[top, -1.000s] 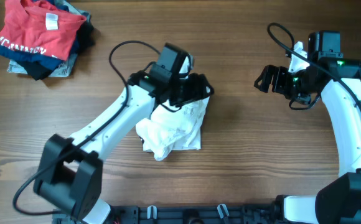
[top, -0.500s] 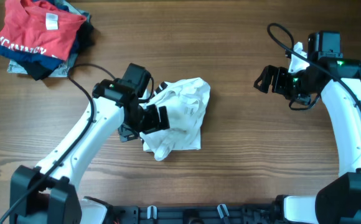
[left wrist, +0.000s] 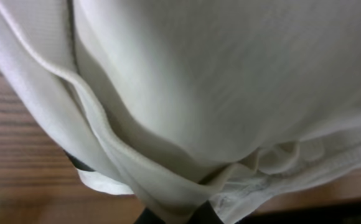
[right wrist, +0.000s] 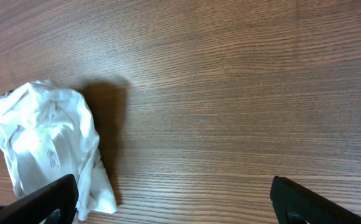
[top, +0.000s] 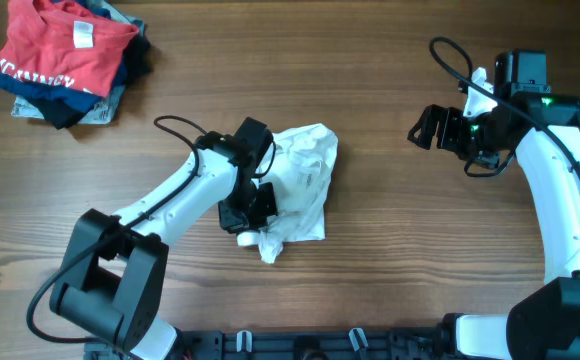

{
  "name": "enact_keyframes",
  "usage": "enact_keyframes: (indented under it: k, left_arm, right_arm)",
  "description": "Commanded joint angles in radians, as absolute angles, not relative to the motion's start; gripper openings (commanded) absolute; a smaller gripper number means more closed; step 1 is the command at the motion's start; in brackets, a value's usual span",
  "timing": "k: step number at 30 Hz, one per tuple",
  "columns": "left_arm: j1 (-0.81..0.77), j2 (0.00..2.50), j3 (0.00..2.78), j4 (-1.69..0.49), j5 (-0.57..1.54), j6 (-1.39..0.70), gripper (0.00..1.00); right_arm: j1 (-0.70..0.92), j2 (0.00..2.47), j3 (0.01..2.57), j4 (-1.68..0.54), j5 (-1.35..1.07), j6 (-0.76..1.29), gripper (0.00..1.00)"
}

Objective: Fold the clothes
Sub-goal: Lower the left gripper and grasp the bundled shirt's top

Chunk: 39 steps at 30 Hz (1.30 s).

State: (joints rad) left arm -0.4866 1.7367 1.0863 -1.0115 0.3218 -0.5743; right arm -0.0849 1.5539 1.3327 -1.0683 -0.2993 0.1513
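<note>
One thin, limp shirt (top: pixel 305 165) — grip seams, not slack cloth: left gripper (top: pixel 252 212) clamps its lower-left hem, right gripper (top: pixel 425 127) gapes empty.

The white shirt (top: pixel 302 180) lay as a crumpled heap near the middle of the wooden surface (top: pixel 420 260), neither spread flat nor folded. The fabric was faintly printed, thin and heavily wrinkled. From overhead the heap was roughly rectangular, with its upper portion bunched and a small rolled lobe protruding at the lower-left corner. In the left wrist view a hemmed edge ran in a curve across the cloth, with several layers overlapping beneath it and stitched seams at the lower right. A gather of cloth on the heap's left side was pinched between the closed jaws of the left end effector (left wrist: pixel 171 214). Collar and sleeves could not be distinguished.
</note>
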Motion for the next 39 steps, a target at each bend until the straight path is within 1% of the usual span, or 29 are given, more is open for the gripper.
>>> enact_keyframes:
  k: [1,6,8,12,13,14,16,20,22,23,24,27,29,30,36,39]
  left_arm:
    - [-0.504,1.727,1.084,-1.033,0.420,-0.585,0.04]
    - [-0.522,1.657,1.149,-1.121,0.387,-0.584,0.04]
    - [-0.522,1.639,1.159,-1.149,0.358,-0.584,0.13]
    - [-0.543,1.636,1.159,-1.177,0.404,-0.585,0.15]
    - [-0.562,1.636,1.159,-1.171,0.420,-0.585,0.24]
    - [-0.577,1.636,1.159,-1.167,0.423,-0.586,0.29]
    - [-0.620,1.636,1.159,-1.141,0.422,-0.616,0.32]
    - [-0.700,1.644,1.159,-1.045,0.422,-0.662,0.32]
    - [-0.719,1.662,1.159,-1.019,0.421,-0.675,0.30]
    - [-0.722,1.669,1.159,-1.028,0.416,-0.675,0.22]
    - [-0.720,1.668,1.159,-1.040,0.401,-0.677,0.20]
    - [-0.707,1.659,1.159,-1.071,0.334,-0.705,0.26]
    - [-0.694,1.659,1.159,-1.085,0.282,-0.756,0.33]
    - [-0.693,1.660,1.159,-1.089,0.266,-0.778,0.34]
    - [-0.703,1.724,1.159,-1.073,0.208,-0.858,0.36]
    - [-0.703,1.763,1.159,-1.023,0.211,-0.857,0.33]
  right_arm:
    - [-0.082,1.558,1.333,-1.063,-0.316,0.133,1.00]
    - [-0.081,1.558,1.333,-1.055,-0.316,0.134,1.00]
    - [-0.081,1.558,1.333,-1.055,-0.316,0.134,1.00]
    - [-0.081,1.558,1.333,-1.055,-0.316,0.133,1.00]
    - [-0.081,1.558,1.333,-1.055,-0.316,0.134,1.00]
    - [-0.081,1.558,1.333,-1.053,-0.316,0.133,1.00]
    - [-0.081,1.558,1.333,-1.052,-0.316,0.133,1.00]
    - [-0.081,1.558,1.333,-1.060,-0.316,0.133,1.00]
    - [-0.082,1.558,1.333,-1.060,-0.316,0.133,1.00]
    - [-0.081,1.558,1.333,-1.060,-0.316,0.133,1.00]
    - [-0.081,1.558,1.333,-1.060,-0.316,0.133,1.00]
    - [-0.081,1.558,1.333,-1.060,-0.316,0.133,1.00]
    - [-0.081,1.558,1.333,-1.059,-0.316,0.133,1.00]
    - [-0.081,1.558,1.333,-1.059,-0.316,0.133,0.99]
    - [-0.081,1.558,1.333,-1.061,-0.316,0.133,1.00]
    - [-0.081,1.558,1.333,-1.064,-0.316,0.132,1.00]
